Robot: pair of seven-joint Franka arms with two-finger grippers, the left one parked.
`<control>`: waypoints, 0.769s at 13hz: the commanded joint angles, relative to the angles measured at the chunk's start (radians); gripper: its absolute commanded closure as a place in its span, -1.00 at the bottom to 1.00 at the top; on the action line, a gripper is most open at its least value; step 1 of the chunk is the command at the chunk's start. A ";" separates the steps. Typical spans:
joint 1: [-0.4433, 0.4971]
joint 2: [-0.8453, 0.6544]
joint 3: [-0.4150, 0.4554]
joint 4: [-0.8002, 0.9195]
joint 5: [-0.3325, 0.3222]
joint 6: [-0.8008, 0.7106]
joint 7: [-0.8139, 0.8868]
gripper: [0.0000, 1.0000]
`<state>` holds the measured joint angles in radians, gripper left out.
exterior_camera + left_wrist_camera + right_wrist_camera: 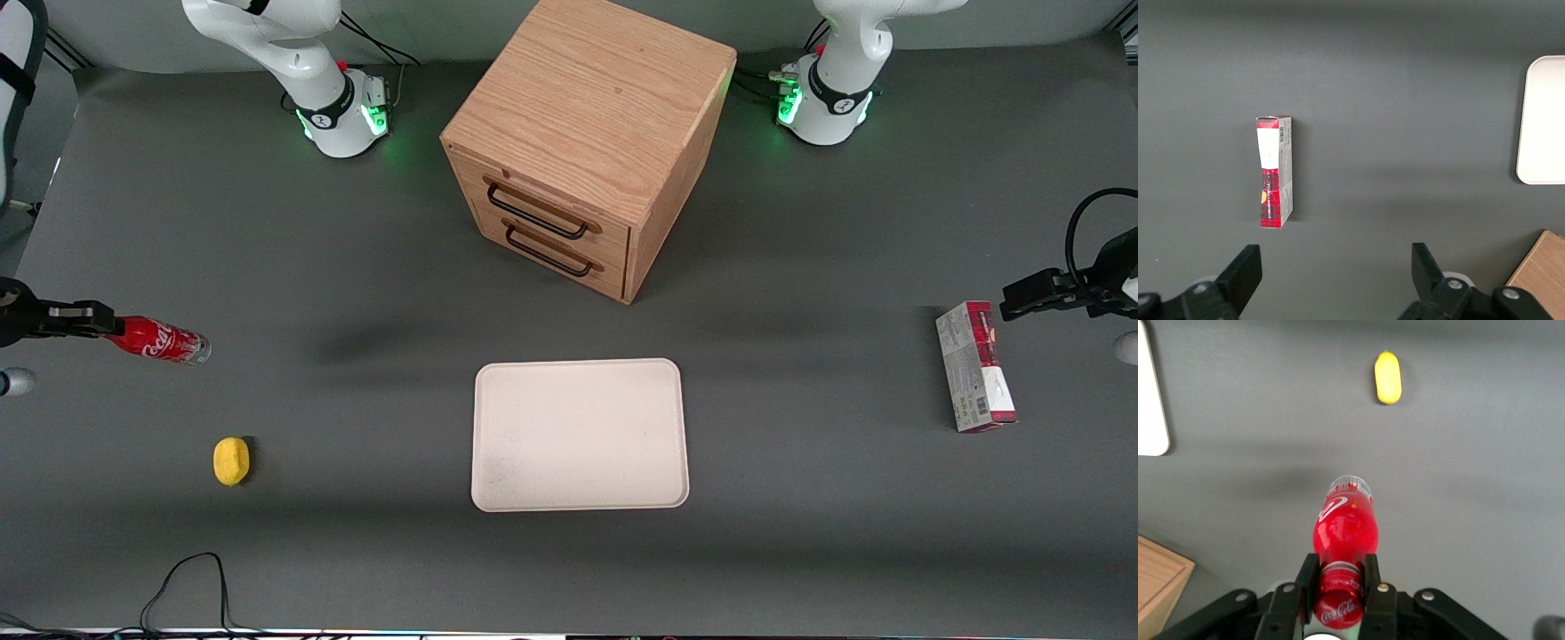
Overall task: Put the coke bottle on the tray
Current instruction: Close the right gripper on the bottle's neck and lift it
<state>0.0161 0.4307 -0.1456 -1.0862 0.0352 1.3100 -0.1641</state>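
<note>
The coke bottle (162, 341), small and red with white script and a clear base, is held upright above the table toward the working arm's end. My right gripper (100, 322) is shut on its neck and cap. In the right wrist view the two black fingers (1307, 577) clamp the red cap, and the coke bottle (1343, 527) points away from the gripper (1339, 577). The cream-white tray (581, 435) lies flat in the middle of the table, nearer to the front camera than the cabinet; its corner (1151, 407) shows in the right wrist view. Nothing lies on the tray.
A wooden two-drawer cabinet (587, 142) stands farther from the camera than the tray. A yellow lemon (232, 461) lies on the mat near the bottle, closer to the camera. A red-and-white carton (975, 366) lies toward the parked arm's end.
</note>
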 commanded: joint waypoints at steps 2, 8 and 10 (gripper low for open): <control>-0.001 0.138 0.090 0.166 0.032 -0.028 0.147 1.00; 0.097 0.324 0.336 0.221 0.025 0.265 0.555 1.00; 0.177 0.387 0.324 0.256 0.009 0.337 0.650 1.00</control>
<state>0.1320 0.7404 0.1885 -0.9405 0.0531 1.6206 0.3974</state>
